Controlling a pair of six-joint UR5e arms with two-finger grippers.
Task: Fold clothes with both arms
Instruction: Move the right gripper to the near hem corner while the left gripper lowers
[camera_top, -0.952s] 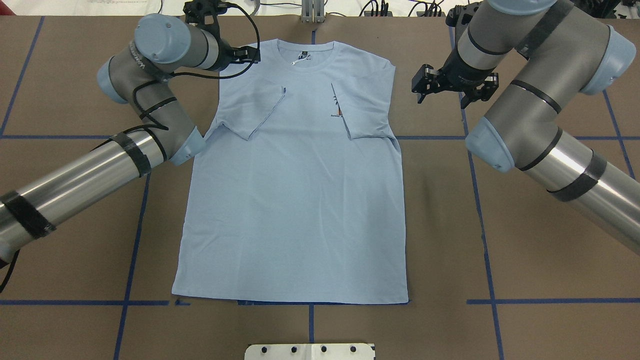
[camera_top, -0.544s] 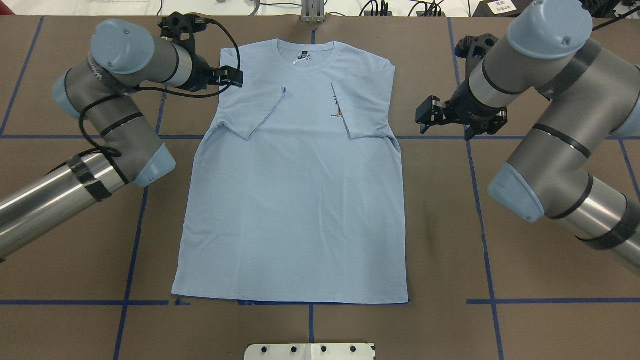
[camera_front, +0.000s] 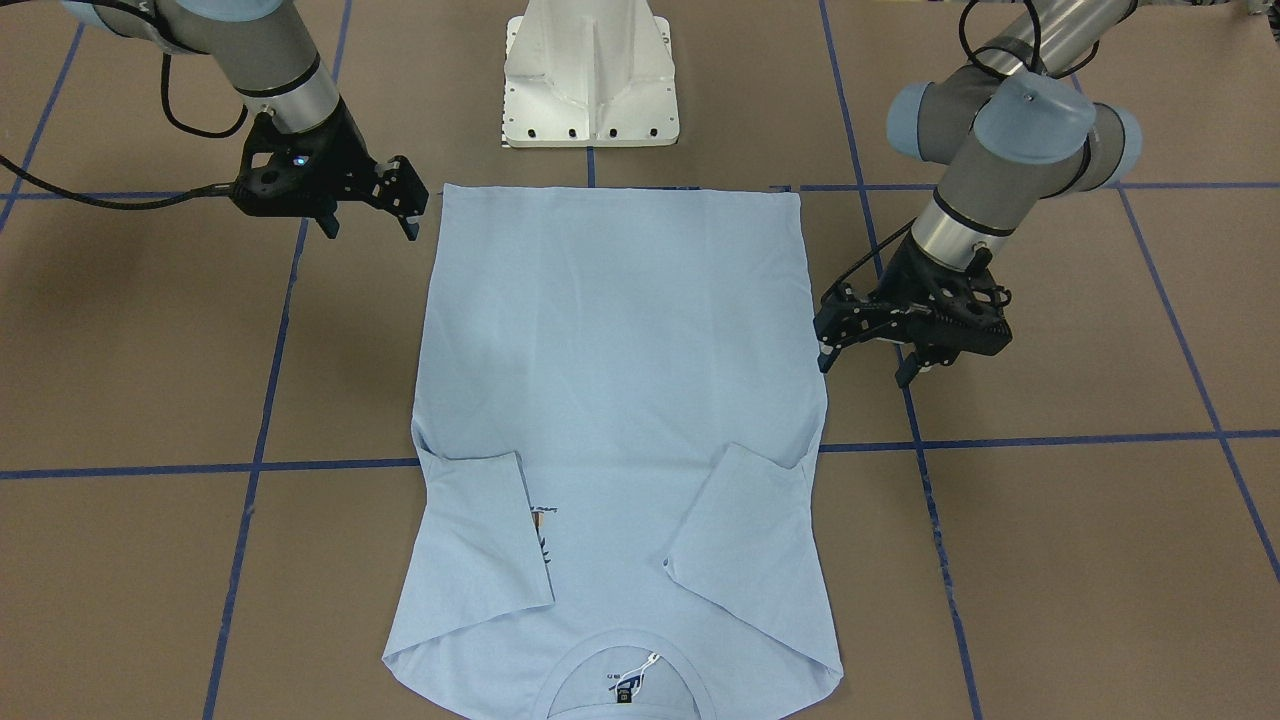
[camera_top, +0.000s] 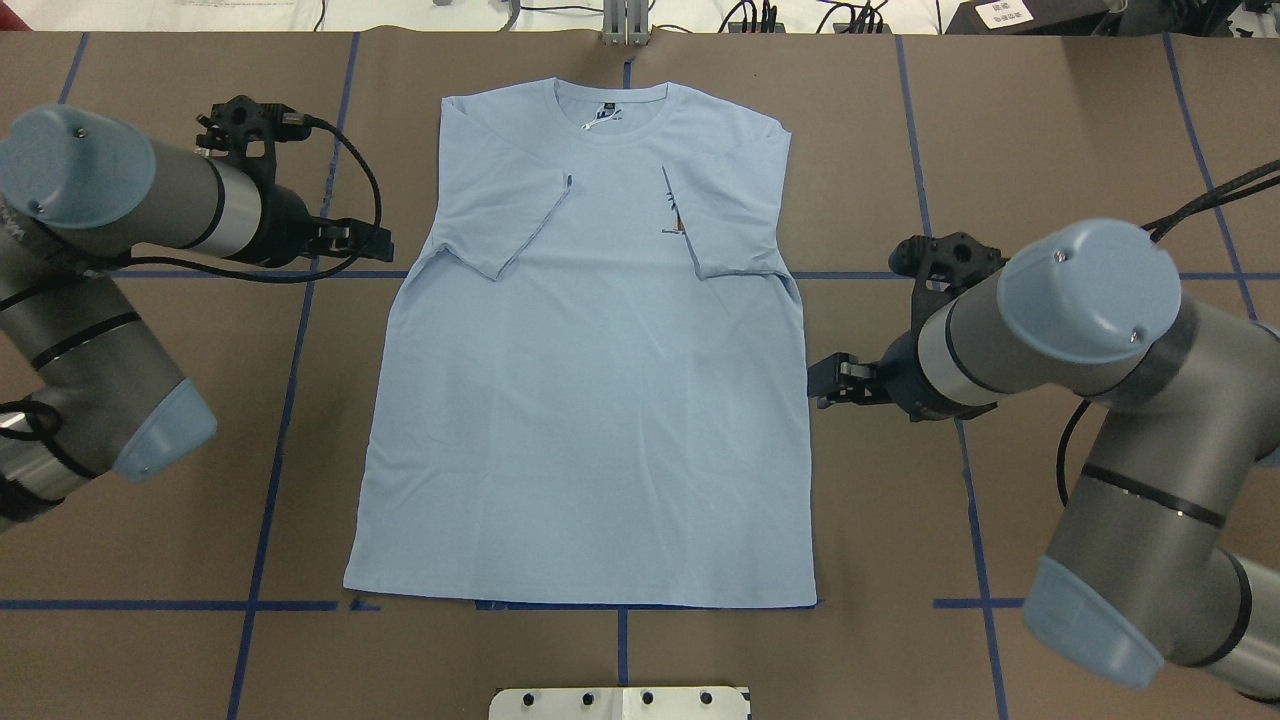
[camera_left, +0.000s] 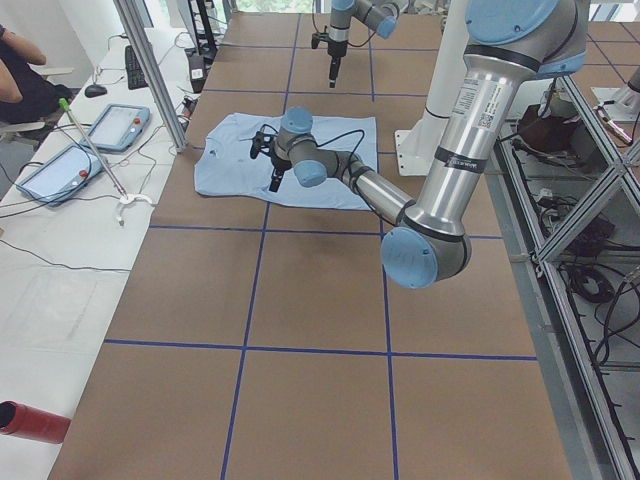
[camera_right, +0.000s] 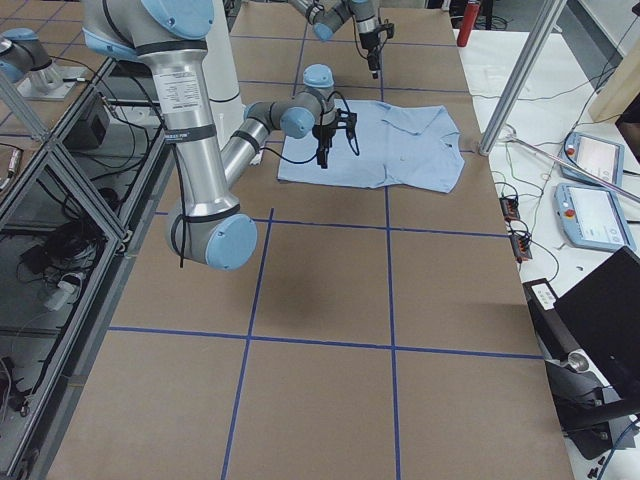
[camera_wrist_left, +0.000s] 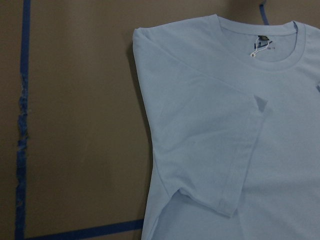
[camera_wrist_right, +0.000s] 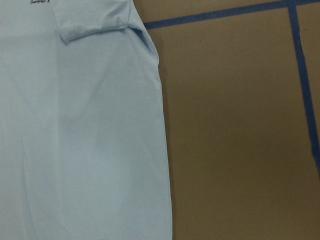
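Observation:
The light blue T-shirt lies flat on the brown table, collar at the far end, hem toward me. Both sleeves are folded in over the chest, and one half covers the small print. My left gripper is open and empty beside the shirt's left edge, near the sleeve. My right gripper is open and empty at the shirt's right edge, mid-body. In the front-facing view the shirt lies between the left gripper and the right gripper. The wrist views show only shirt and table, no fingers.
The white pedestal base stands just behind the hem. Blue tape lines cross the brown table. Bare table lies on both sides of the shirt. Tablets and cables sit on the side bench beyond the collar end.
Both grippers have moved from the shoulder end back along the shirt's sides toward the hem, the right one farther. Both stay open. The shirt has not moved.

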